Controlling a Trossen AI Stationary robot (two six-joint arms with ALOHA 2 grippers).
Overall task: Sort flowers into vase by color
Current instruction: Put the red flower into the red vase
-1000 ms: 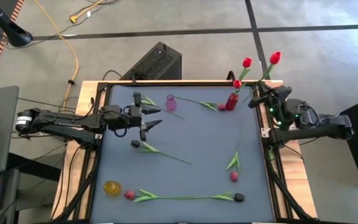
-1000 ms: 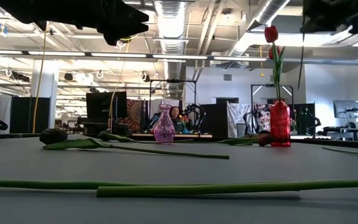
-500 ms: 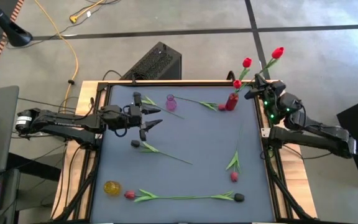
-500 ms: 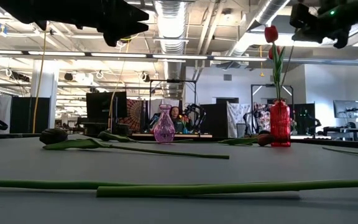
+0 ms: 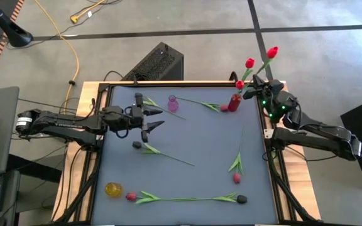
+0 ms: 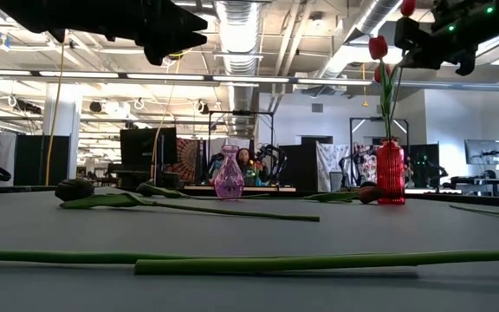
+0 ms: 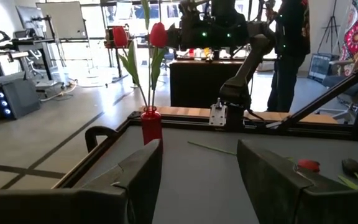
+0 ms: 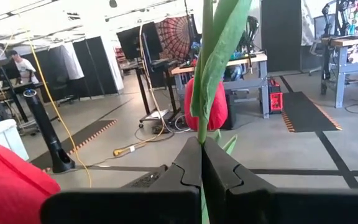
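Observation:
My right gripper (image 5: 252, 92) hovers by the table's far right corner, just right of the red vase (image 5: 234, 102), shut on a red tulip whose head (image 5: 272, 52) stands above it. Two red tulips (image 5: 249, 63) stand with their stems in that vase. My left gripper (image 5: 152, 120) waits open above the far left part of the table, near the pink vase (image 5: 173, 103). A yellow vase (image 5: 113, 189) stands at the near left. Dark, red and crimson tulips lie flat on the mat, one dark tulip (image 5: 136, 145) below the left gripper. My right gripper pinches the red tulip's green stem (image 8: 202, 134) between its two fingers, just below a leaf (image 8: 225, 37), the fingers lying across the stem. The tulip is lifted clear and nearly upright, its head (image 6: 408, 7) above the gripper. The stem's lower end is hidden.
A red tulip (image 5: 224, 108) lies next to the red vase. A crimson tulip (image 5: 236, 178) lies near the right edge. A crimson bud (image 5: 131, 196) and a dark bud (image 5: 241, 199) lie along the near edge. A black frame (image 5: 187, 82) rims the mat.
My right gripper has carried the red tulip from over the mat's right edge leftward toward the red vase, swinging around as it went. The tulip's head now stands closer to the vase's flowers. The gripper has stayed shut on the stem.

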